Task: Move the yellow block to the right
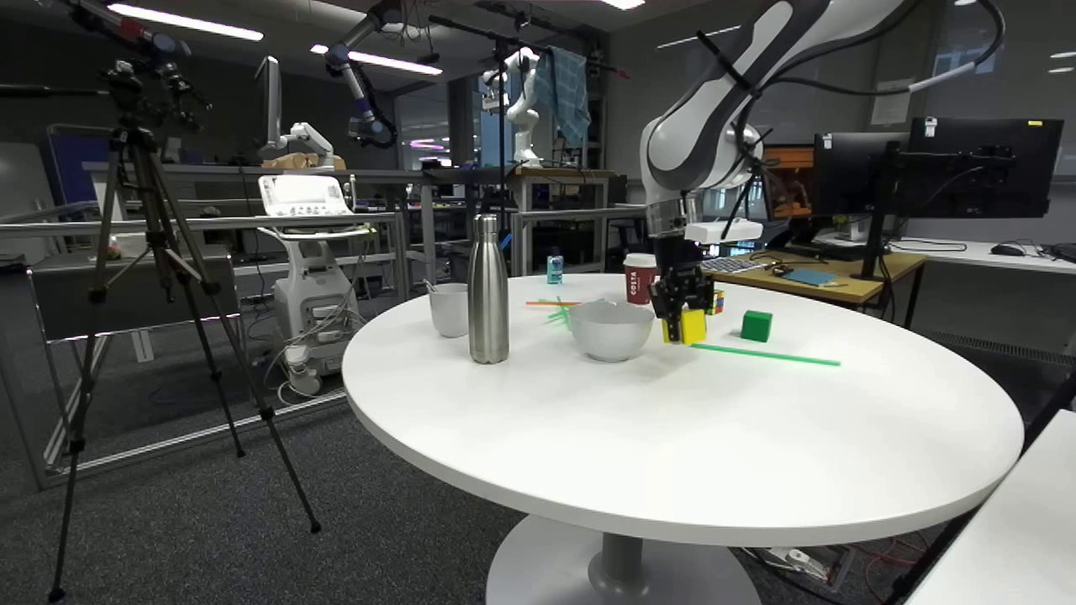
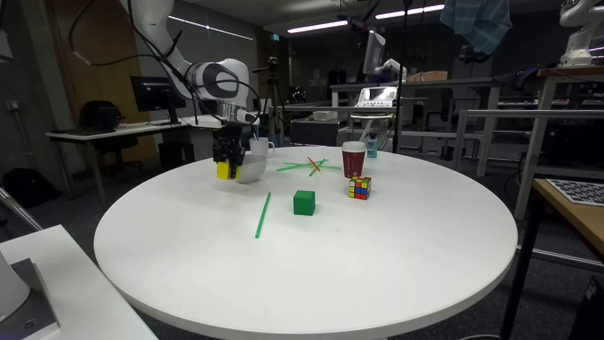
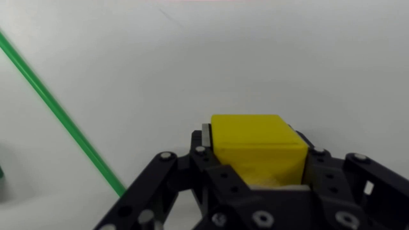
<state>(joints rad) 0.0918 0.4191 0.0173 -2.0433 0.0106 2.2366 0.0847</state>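
Below a black two-fingered gripper spreads a round white table, while a white-and-grey jointed robot arm carries the tool from above. To the gripper's left in an exterior view stands an upright, silver metal bottle; closer to the tool on that side sits a smooth, pale-grey round bowl, and farther out, past the bottle, a white mug. Behind the gripper from that angle, a white-lidded, dark red takeaway cup bears the name "COSTA," legible on its side. To the tool's right in an exterior view, a thin, straight green stick lies on the tabletop, with a multicoloured puzzle cube farther out and a plain green block between the two. Clamped between the tool's two fingers, one against each of two opposite sides, is a small, bright yellow, cube-shaped block. In the wrist view its far edge reaches slightly past the fingertips; both exterior views show it raised above the tabletop, near the bowl.
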